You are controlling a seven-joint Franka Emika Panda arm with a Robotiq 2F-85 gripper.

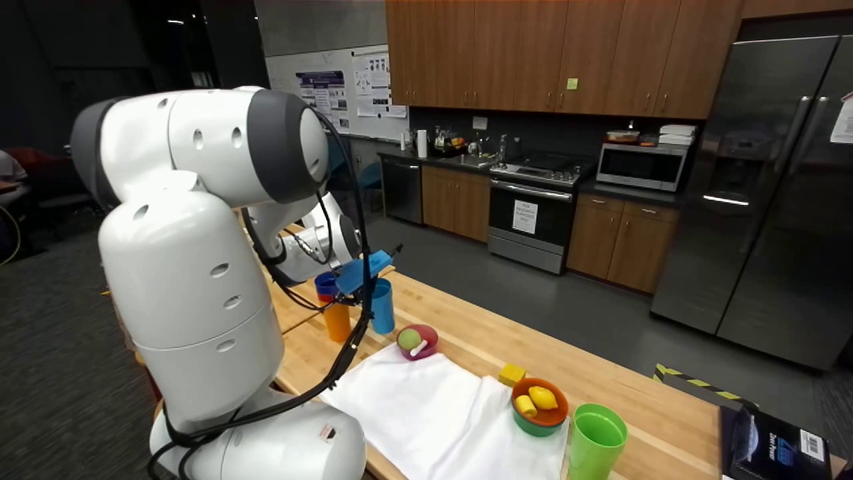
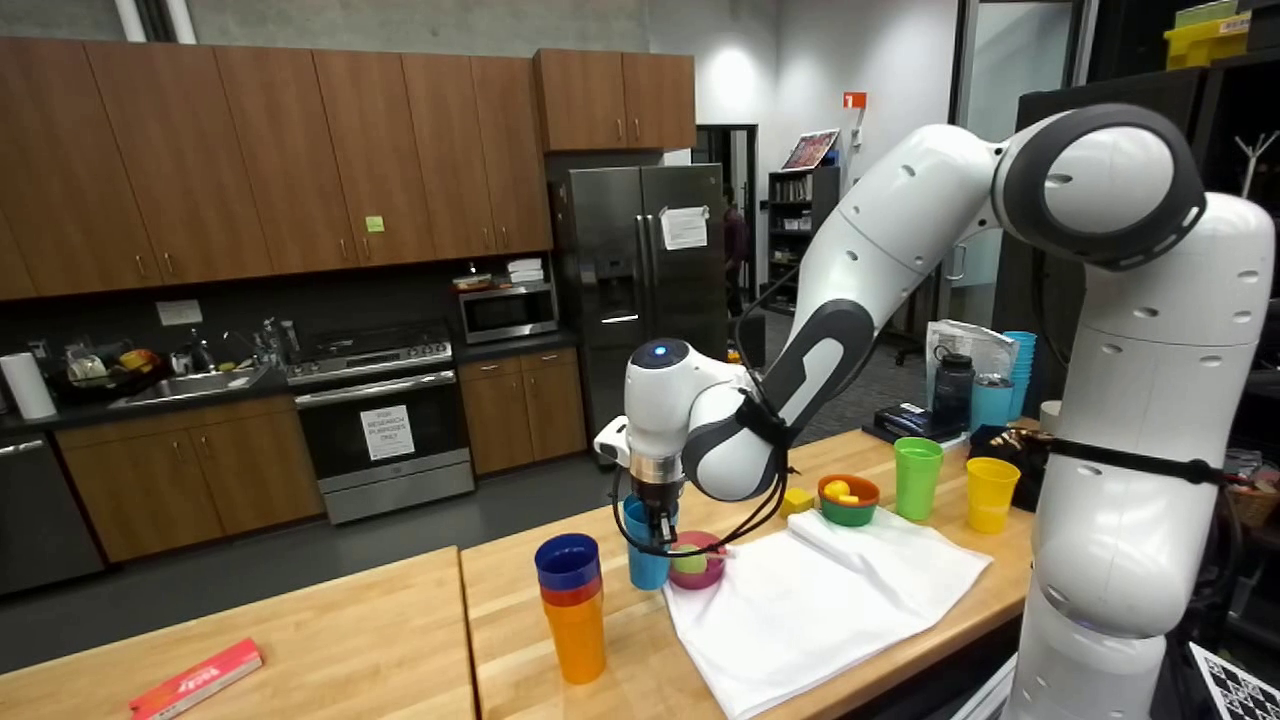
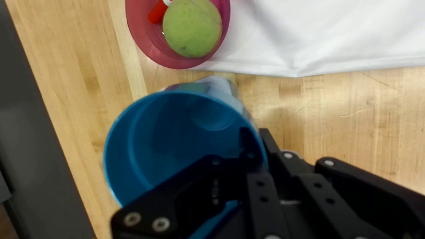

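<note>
Blue cup (image 3: 172,139), glossy and round-mouthed, its thin rim clamped in the black end effector (image 3: 256,136).

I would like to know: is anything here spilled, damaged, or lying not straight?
Only slightly: the white cloth is rumpled rather than flat, with creases beside the orange-and-green bowl. The gripper holds the blue cup by its rim, and I see no spill or damage.

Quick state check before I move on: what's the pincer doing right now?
Pincer: closed, holding the blue cup by its rim.
</note>
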